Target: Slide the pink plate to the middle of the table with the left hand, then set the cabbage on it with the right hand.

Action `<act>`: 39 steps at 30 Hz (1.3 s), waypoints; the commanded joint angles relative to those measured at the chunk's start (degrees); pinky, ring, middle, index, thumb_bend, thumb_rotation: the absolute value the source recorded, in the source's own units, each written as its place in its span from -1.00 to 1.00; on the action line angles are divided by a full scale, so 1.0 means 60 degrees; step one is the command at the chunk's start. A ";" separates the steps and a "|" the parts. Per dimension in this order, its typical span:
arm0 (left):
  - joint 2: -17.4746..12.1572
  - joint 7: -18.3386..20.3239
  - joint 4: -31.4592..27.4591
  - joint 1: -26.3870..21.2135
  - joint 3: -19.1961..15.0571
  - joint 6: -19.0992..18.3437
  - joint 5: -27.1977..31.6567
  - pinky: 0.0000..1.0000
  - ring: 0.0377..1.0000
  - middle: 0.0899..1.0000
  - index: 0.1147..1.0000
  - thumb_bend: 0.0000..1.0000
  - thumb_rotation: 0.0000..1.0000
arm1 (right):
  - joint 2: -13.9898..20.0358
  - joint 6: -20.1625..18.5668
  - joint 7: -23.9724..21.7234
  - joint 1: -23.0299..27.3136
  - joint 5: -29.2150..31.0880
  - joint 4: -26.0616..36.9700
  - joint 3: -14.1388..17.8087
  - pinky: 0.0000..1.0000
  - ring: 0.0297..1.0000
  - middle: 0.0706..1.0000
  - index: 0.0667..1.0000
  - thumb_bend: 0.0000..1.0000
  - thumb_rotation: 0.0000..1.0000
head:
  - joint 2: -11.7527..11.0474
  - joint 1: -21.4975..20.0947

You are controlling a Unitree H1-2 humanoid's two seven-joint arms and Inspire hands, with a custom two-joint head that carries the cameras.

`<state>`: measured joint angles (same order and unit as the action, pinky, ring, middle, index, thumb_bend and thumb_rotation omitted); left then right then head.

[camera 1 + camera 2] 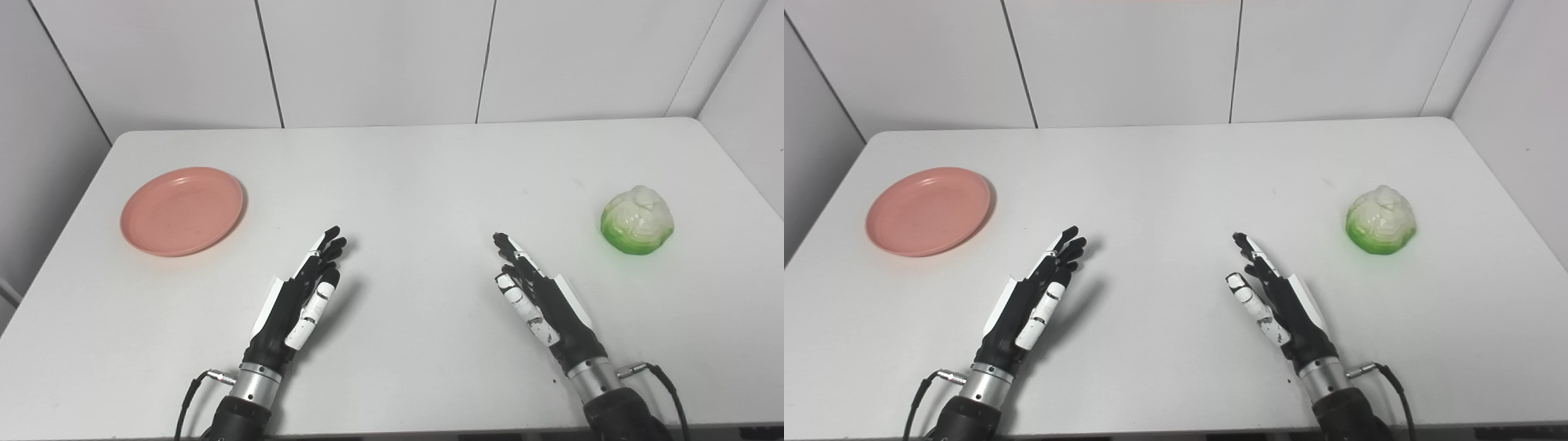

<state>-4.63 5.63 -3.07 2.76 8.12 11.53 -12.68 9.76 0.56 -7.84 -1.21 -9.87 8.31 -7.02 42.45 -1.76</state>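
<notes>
Pink plate [182,211] lies well left of the cabbage [637,220]. Between them, left hand [299,300] and right hand [539,300] hover open, empty. Pressing the shallow rim could tip the plate.

White table [416,184] with rounded corners, white panelled wall [380,55] behind, dark vertical seams between panels

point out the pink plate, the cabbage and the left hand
pink plate [182,211], left eye view, centre of its dish
cabbage [637,219], left eye view, pale top leaves
left hand [300,300], left eye view, middle of the hand
</notes>
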 commanded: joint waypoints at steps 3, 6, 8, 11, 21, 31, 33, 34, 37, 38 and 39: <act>-0.0118 -0.0081 0.0333 0.0111 -0.0031 -0.0097 -0.0072 0.80 0.83 0.83 0.82 -0.05 1.00 | 0.0046 0.0229 -0.0020 0.0126 -0.0013 0.0040 -0.0025 0.81 0.90 0.89 0.86 -0.23 1.00 | 0.0025 0.0008; -0.0113 -0.0078 0.0306 0.0109 -0.0022 -0.0152 -0.0095 0.80 0.84 0.83 0.82 -0.04 1.00 | 0.0037 0.0285 -0.0031 0.0132 0.0085 -0.0009 -0.0003 0.83 0.91 0.89 0.86 -0.24 1.00 | 0.0009 0.0017; -0.0109 -0.0077 0.0318 0.0100 -0.0018 -0.0163 -0.0081 0.80 0.84 0.83 0.82 -0.03 1.00 | 0.0035 0.0278 -0.0031 0.0132 0.0110 -0.0013 0.0001 0.83 0.91 0.89 0.86 -0.24 1.00 | 0.0004 0.0016; -0.0108 -0.0070 0.0327 0.0100 -0.0016 -0.0155 -0.0047 0.81 0.84 0.83 0.83 -0.02 1.00 | 0.0054 0.0290 -0.0019 0.0132 0.0062 -0.0012 -0.0017 0.83 0.91 0.90 0.86 -0.25 1.00 | 0.0003 0.0020; -0.0106 -0.0092 0.0332 0.0114 -0.0034 -0.0187 -0.0046 0.80 0.83 0.82 0.82 0.00 1.00 | 0.0036 0.0217 -0.0031 0.0127 0.0082 0.0002 -0.0009 0.84 0.91 0.90 0.86 -0.25 1.00 | 0.0015 0.0025; 0.0186 -0.0332 0.0783 -0.0040 0.0206 0.0047 -0.0384 0.78 0.82 0.82 0.82 -0.05 1.00 | 0.0365 0.0778 -0.0126 0.0148 0.0271 -0.0490 0.0121 0.83 0.90 0.90 0.87 -0.29 1.00 | -0.0639 0.1495; 0.0285 -0.0489 0.1035 -0.0098 0.0287 0.0301 -0.0561 0.78 0.82 0.82 0.82 -0.08 1.00 | 0.0434 0.1002 -0.0132 0.0142 0.0412 -0.0696 0.0183 0.83 0.90 0.89 0.86 -0.24 1.00 | -0.0844 0.1773; 0.0329 -0.0575 0.1188 -0.0130 0.0320 0.0441 -0.0653 0.78 0.82 0.82 0.82 -0.09 1.00 | 0.0481 0.1161 -0.0142 0.0146 0.0474 -0.0825 0.0202 0.83 0.90 0.89 0.85 -0.22 1.00 | -0.1022 0.2041; 0.0437 -0.0795 0.1544 -0.0224 0.0422 0.0722 -0.0917 0.78 0.82 0.81 0.82 -0.07 1.00 | 0.0608 0.1507 -0.0149 0.0165 0.0556 -0.1112 0.0240 0.83 0.90 0.89 0.86 -0.21 1.00 | -0.1324 0.2531; 0.0462 -0.0842 0.1625 -0.0251 0.0439 0.0784 -0.0969 0.78 0.82 0.81 0.82 -0.07 1.00 | 0.0629 0.1582 -0.0149 0.0177 0.0570 -0.1178 0.0247 0.83 0.90 0.89 0.86 -0.23 1.00 | -0.1324 0.2531; 0.0503 -0.0900 0.1713 -0.0276 0.0458 0.0854 -0.1006 0.78 0.82 0.81 0.82 -0.07 1.00 | 0.0646 0.1674 -0.0154 0.0188 0.0609 -0.1258 0.0263 0.83 0.90 0.89 0.86 -0.23 1.00 | -0.1440 0.2701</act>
<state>-2.76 1.21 1.04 0.35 9.89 16.36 -17.99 12.94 7.96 -8.68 -0.08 -6.73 2.89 -6.07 33.85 14.49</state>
